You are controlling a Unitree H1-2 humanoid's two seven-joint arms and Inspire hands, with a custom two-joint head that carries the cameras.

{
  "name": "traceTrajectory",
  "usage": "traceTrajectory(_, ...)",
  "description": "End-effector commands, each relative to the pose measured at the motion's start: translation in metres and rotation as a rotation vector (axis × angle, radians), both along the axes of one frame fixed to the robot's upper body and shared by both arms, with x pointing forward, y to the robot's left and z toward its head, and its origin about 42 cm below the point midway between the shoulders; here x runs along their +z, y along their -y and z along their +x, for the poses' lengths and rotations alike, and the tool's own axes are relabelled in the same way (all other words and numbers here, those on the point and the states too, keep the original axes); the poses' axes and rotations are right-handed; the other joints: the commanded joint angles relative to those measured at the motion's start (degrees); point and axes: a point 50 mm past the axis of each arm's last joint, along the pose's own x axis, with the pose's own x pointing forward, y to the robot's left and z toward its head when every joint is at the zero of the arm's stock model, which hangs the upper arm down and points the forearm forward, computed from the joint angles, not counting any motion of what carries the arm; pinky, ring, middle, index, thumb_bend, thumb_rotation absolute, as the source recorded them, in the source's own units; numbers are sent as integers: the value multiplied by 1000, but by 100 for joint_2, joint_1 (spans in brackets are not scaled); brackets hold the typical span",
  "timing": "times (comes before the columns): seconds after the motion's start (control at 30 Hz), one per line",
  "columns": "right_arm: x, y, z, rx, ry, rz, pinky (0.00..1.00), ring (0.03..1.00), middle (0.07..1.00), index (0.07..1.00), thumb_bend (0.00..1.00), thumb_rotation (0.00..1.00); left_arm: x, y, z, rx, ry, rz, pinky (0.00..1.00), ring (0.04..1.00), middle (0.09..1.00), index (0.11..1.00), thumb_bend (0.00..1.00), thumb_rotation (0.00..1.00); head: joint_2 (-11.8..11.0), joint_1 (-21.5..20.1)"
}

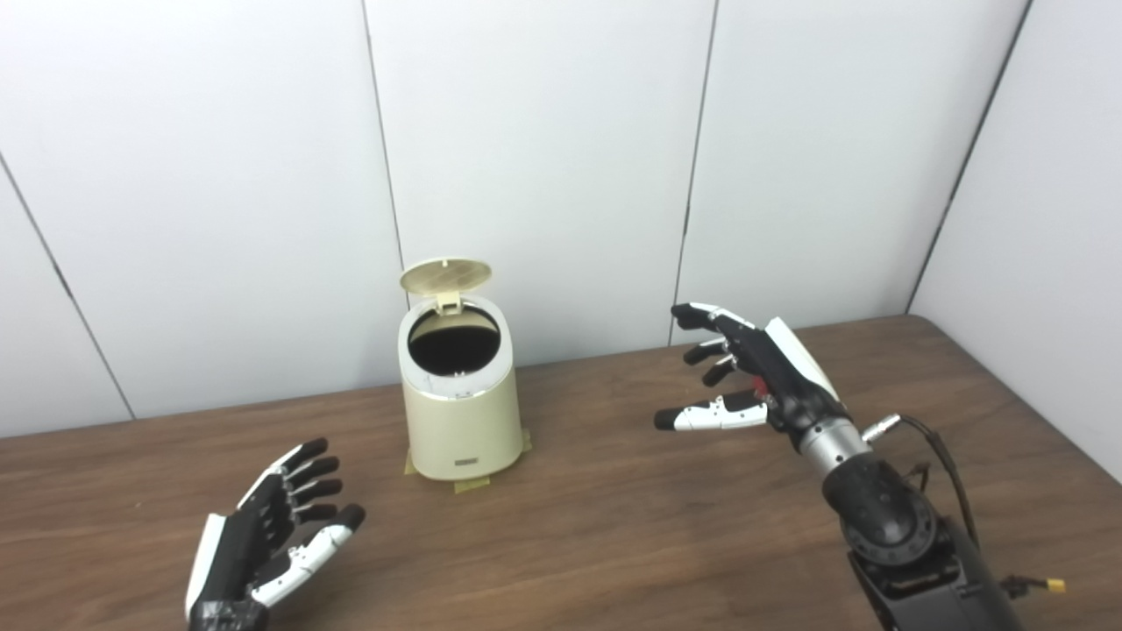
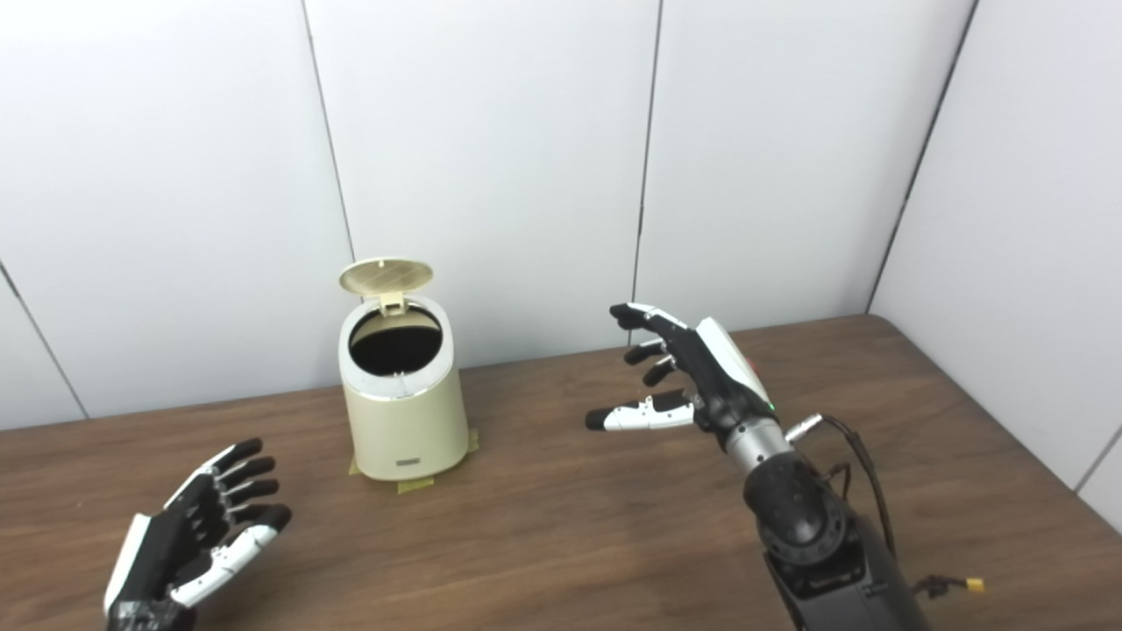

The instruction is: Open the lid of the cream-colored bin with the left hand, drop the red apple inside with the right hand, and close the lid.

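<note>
While its fingers are spread apart and hold nothing, the left hand (image 1: 263, 535) rests low over the near left part of the brown worktop (image 1: 614, 526), palm turned inward toward the middle of the scene. It is well apart from the cream-colored bin (image 1: 460, 412), which stands upright farther back and a little to the right, close to the white wall panels (image 1: 543, 158). Strips of yellowish tape (image 1: 473, 482) show at the foot of the bin on the worktop. Its lid (image 1: 445, 274) is swung up and back on the hinge at the rear rim, so the round mouth is uncovered and the inside looks dark; nothing can be made out within it. Right of the bin, and clear of it, the right hand (image 2: 692, 377) hovers above the worktop with fingers extended and parted toward the bin, thumb stretched out below them, gripping nothing. A small patch of red (image 1: 759, 386) shows at its palm side, a bit of the red apple. The red apple is on the worktop behind the right hand, mostly hidden. A black cable (image 1: 951, 464) loops beside the right wrist.
</note>
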Motion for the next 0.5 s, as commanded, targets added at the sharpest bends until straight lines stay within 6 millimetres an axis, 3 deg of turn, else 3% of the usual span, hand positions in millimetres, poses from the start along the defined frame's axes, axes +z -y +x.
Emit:
traceTrajectory(0.0,45,13,12,-45,68,-92,591,749,856,837,848,228,18,-3,9,-15,83,7,704,766,816,852,667,261,-18,-95)
traceTrajectory(0.1,67,26,17,-96,70,-191,660,790,843,834,848,191,18,-7,11,-12,84,20,691,763,817,855,640,242,-44,-215)
traceTrajectory(0.27,95,47,24,-169,28,-284,557,752,878,861,810,161,20,-10,11,-9,91,15,676,762,823,862,613,194,-82,-352)
traceTrajectory(0.47,107,66,36,-180,-72,-334,670,822,904,873,816,155,22,-11,11,-13,99,17,640,757,824,864,574,139,-102,-445)
